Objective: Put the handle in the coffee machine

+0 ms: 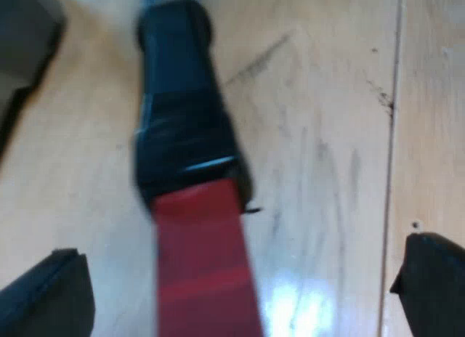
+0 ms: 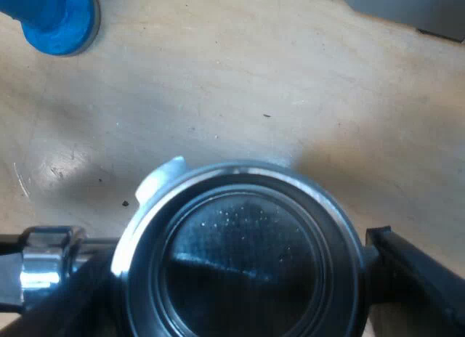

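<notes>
The holder's dark handle [image 1: 185, 126] stretches away over the wooden tabletop, and its red end [image 1: 203, 264] lies between the two fingers of my left gripper [image 1: 240, 279]. Those fingers stand wide apart and open, touching neither side of the handle. From above, the holder's round metal basket [image 2: 240, 173] is empty, with its chrome neck [image 2: 43, 271] leading off to the handle. My right gripper [image 2: 240, 279] has a black finger [image 2: 418, 275] pressed against each side of the rim, shut on the basket.
A blue tamper [image 2: 58, 17] stands on the wooden table [image 2: 240, 83] beyond the basket. A grey edge [image 2: 414, 10] shows farther off. A dark grey object [image 1: 22, 32] sits near the handle's far part. A seam [image 1: 392, 134] runs along the tabletop.
</notes>
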Motion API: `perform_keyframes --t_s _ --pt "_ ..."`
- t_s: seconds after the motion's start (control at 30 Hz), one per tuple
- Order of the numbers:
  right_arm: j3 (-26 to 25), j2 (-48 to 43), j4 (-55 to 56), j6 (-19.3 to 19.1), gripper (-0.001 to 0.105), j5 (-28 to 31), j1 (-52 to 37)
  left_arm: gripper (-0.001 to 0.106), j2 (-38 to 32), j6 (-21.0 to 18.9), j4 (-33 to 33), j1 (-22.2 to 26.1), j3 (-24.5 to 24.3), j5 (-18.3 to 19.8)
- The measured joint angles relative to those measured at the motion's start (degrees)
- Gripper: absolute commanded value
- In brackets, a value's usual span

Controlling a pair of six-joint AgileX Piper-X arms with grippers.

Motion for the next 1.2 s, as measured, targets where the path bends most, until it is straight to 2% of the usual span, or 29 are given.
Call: perform_keyframes --t_s 0.17,0.5,0.6,0.67,0.8,1.2 --pt "0.0 0.0 0.0 0.0 0.0 0.0 0.0 0.086 2.88 -2.7 -3.74 -0.9 0.0 -2.01" --pt "0.0 0.0 0.0 0.0 0.0 0.35 0.0 0.086 8.73 -3.11 -5.37 -0.9 0.0 -2.51" --pt "0.0 0.0 0.0 0.04 0.0 0.43 0.0 0.079 8.77 -3.11 -5.26 -0.9 -0.65 -2.79" --pt "0.0 0.0 0.0 0.04 0.0 0.66 0.0 0.07 8.77 -3.11 -5.25 -0.9 -1.57 -2.93" --pt "0.0 0.0 0.0 0.04 0.0 0.38 0.0 0.06 8.77 -3.11 -5.81 -0.9 -2.8 -2.93" --pt "0.0 0.0 0.0 0.04 0.0 0.41 0.0 0.059 8.77 -3.0 -4.18 -0.9 -2.79 -2.93"
